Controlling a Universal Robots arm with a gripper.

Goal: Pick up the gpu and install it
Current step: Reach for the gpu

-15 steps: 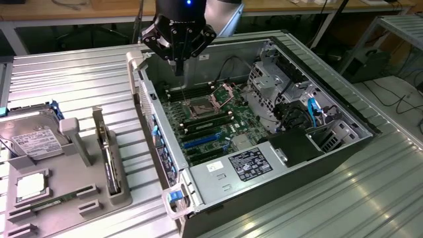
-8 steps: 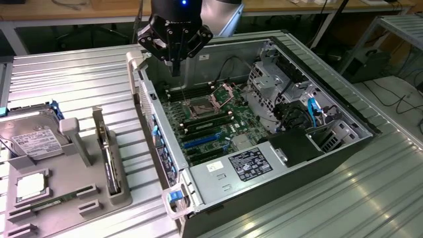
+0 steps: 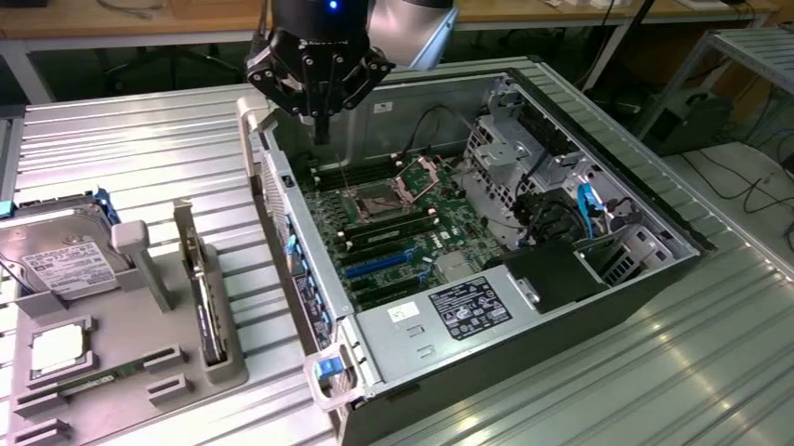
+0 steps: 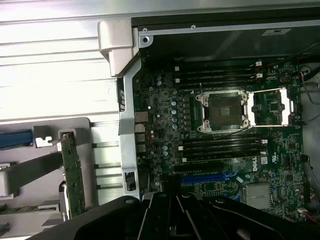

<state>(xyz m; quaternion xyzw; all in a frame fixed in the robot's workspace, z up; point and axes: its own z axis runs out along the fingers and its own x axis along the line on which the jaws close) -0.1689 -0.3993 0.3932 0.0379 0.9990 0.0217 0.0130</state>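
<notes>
The gpu stands on its long edge in a slot of the grey holder tray, at the exterior view's left of the open computer case. In the wrist view the gpu shows as a thin card on edge beside the case wall. My gripper hangs over the far left corner of the case, above the motherboard, well apart from the gpu. Its fingers are shut together with nothing between them. The black fingers sit over the left side of the motherboard.
A silver hard drive with a white label, a processor chip and a slim memory stick also rest in the holder. The case holds drive bays, cables and a power supply. Everything rests on a ribbed metal table.
</notes>
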